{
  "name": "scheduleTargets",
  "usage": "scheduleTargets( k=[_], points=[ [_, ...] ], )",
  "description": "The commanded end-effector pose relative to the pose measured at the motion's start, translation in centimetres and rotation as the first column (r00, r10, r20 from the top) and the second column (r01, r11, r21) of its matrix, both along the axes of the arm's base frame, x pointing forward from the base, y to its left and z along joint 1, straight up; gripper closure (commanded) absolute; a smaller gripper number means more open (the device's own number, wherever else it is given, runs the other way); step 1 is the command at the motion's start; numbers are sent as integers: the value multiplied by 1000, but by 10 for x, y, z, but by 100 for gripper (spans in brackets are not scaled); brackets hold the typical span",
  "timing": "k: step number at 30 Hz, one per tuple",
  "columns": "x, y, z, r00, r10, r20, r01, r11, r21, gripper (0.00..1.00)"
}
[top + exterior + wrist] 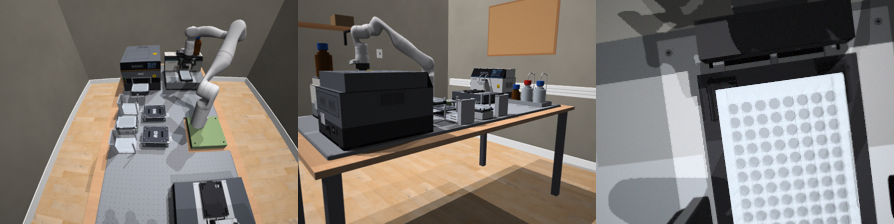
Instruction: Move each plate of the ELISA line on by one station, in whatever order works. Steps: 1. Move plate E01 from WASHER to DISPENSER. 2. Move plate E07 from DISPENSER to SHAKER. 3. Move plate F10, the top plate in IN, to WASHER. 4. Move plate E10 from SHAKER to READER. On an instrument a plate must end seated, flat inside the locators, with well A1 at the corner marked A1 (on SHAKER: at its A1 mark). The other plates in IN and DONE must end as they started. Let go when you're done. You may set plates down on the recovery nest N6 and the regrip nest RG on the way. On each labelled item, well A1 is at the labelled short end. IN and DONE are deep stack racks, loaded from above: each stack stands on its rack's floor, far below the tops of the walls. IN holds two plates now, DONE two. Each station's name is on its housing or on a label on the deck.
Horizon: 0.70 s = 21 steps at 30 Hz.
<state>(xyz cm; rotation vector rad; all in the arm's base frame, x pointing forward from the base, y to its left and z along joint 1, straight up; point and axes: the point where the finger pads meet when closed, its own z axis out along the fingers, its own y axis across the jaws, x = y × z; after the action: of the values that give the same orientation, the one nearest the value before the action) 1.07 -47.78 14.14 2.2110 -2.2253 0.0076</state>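
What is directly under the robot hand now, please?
A white well plate lies in a dark nest on the light grey instrument. The open hand holds nothing. The plate covers the nest floor, and no label shows.

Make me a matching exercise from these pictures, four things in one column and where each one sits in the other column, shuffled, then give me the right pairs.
Things:
1. gripper
2. green base plate
3. RG nest
4. brown bottle with blue cap

Places:
A. on the deck just nearer the camera than the N6 nest in the top view
B. behind the big dark instrument, at the left edge of the exterior view
C. open above a white well plate on the pale instrument
D. under the arm's foot

Pairs: 1-C, 2-D, 3-A, 4-B
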Motion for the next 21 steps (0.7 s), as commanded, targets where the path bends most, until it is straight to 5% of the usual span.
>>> scheduleTargets(
  k=[1, 21],
  points=[
    [0, 0, 4, 1000, 0, 0, 0, 1000, -2, 0],
    [0, 0, 28, 1000, 0, 0, 0, 1000, -2, 0]
  ],
)
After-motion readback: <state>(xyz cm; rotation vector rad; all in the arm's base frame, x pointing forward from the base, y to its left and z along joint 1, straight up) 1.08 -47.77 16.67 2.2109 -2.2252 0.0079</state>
